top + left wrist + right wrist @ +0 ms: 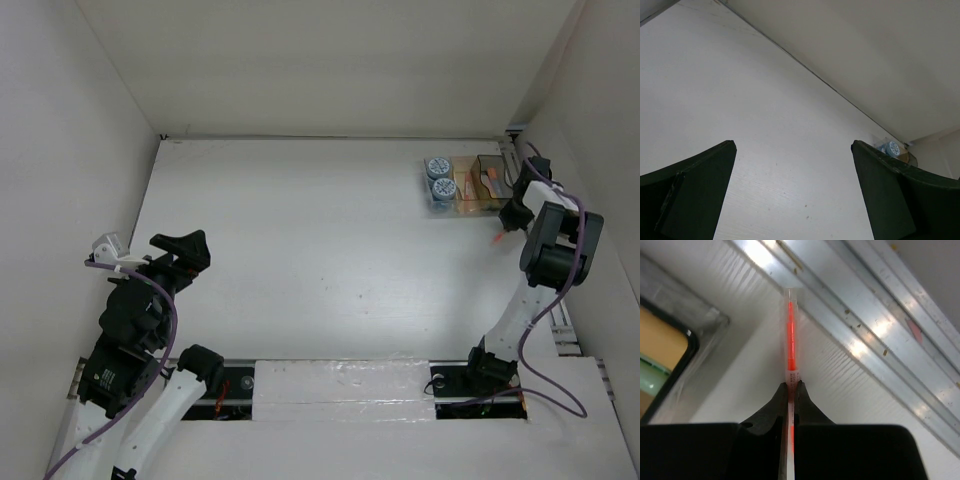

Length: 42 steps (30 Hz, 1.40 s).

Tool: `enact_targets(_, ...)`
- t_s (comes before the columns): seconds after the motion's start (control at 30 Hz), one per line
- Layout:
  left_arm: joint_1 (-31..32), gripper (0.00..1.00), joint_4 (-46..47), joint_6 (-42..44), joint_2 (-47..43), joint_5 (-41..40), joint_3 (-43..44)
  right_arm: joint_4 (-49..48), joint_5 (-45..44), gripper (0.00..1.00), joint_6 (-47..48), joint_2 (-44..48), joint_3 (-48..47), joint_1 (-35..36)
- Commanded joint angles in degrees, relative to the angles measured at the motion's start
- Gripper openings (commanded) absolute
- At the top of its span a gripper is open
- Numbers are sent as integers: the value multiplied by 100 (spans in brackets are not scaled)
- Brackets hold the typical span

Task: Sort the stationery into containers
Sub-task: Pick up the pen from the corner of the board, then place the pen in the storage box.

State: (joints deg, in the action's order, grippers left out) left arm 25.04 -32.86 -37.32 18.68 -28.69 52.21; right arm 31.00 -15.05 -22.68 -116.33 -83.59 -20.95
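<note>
An orange-red pen (790,335) with a clear barrel is pinched between the jaws of my right gripper (792,386), pointing ahead over the table; its tip (498,240) sticks out below the gripper (510,222). Just beyond stands the clear organiser (470,210). Two blue-and-white pots (438,177) fill its left compartment, and orange pens (468,186) lie in the amber middle one. In the right wrist view a corner of the organiser (670,340) is at the left. My left gripper (186,250) hangs open and empty at the near left, far from everything.
An aluminium rail (865,340) runs along the table's right edge beside the right gripper. White walls close in the table at the back and both sides. In the left wrist view one pot (892,148) peeks past the right finger (890,195).
</note>
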Motion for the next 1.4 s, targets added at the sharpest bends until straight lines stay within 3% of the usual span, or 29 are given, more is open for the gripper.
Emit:
enact_targets(0.0, 10, 100, 148, 85, 13, -49, 9, -51, -8, 0, -17, 392, 202, 100)
enact_targets(0.2, 10, 100, 148, 85, 13, -49, 9, -384, 125, 0, -123, 769, 711, 100)
enact_targets(0.6, 10, 100, 148, 85, 66, -49, 9, -543, 546, 0, -132, 2527, 1108, 100)
enact_targets(0.8, 10, 100, 148, 85, 66, -49, 9, -1824, 2224, 0, -79, 3081, 1425, 222)
enact_targets(1.0, 10, 100, 148, 32, 66, -49, 9, -2221, 2497, 0, 316, 2872, 959, 802)
enact_targets(1.13, 10, 100, 148, 32, 66, -49, 9, -3020, 3192, 0, 316, 2590, 845, 865)
enact_targets(1.37, 10, 100, 201, 146, 66, 117, 9, -3531, 3351, 0, 501, 1782, 283, 917)
